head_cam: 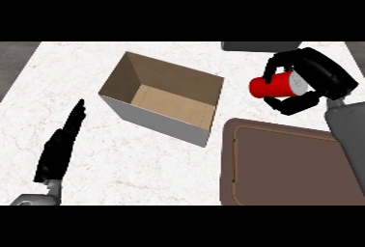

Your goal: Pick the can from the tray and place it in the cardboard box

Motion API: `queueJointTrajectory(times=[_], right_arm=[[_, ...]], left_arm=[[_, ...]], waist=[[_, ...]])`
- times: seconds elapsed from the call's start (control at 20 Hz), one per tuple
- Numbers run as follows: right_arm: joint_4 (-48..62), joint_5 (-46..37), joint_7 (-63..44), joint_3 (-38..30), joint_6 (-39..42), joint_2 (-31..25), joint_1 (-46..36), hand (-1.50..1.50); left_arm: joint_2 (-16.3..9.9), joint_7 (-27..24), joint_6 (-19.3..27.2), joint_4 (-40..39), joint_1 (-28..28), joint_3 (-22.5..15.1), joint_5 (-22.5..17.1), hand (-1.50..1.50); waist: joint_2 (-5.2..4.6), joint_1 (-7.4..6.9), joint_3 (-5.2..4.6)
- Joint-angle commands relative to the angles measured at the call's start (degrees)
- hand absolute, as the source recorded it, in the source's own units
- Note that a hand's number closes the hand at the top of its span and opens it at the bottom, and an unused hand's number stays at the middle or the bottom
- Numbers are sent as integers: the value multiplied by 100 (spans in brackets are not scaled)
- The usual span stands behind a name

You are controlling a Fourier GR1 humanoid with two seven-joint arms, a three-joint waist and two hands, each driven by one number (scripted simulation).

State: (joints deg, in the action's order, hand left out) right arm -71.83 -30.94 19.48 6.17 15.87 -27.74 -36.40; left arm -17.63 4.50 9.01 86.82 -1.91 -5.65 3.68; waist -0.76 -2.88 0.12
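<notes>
A red can (274, 85) with a grey top lies on its side in my right hand (314, 77), whose fingers and thumb curl round it. The hand holds it in the air above the counter, beyond the far edge of the brown tray (285, 164) and to the right of the cardboard box (167, 96). The box stands open at the counter's middle, its inside showing nothing. My left hand (61, 144) rests at the lower left with straight fingers pointing away, holding nothing.
The counter is white marble (71, 72). A grey object (260, 46) shows at the top edge behind my right hand. My right forearm (349, 135) passes over the tray's right side.
</notes>
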Motion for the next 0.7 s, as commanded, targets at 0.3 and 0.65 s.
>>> queueJointTrajectory(times=[0.3, 0.65], right_arm=[[477, 916, -4, -202, 899, 973, -1555, 150], [650, 626, -688, -137, 800, 1505, -2041, 150]], left_arm=[[141, -123, 94, -4, 287, 10, 195, 0], [202, 175, 89, 220, 108, 192, 298, 0]], waist=[[81, 209, -15], [81, 245, -14]])
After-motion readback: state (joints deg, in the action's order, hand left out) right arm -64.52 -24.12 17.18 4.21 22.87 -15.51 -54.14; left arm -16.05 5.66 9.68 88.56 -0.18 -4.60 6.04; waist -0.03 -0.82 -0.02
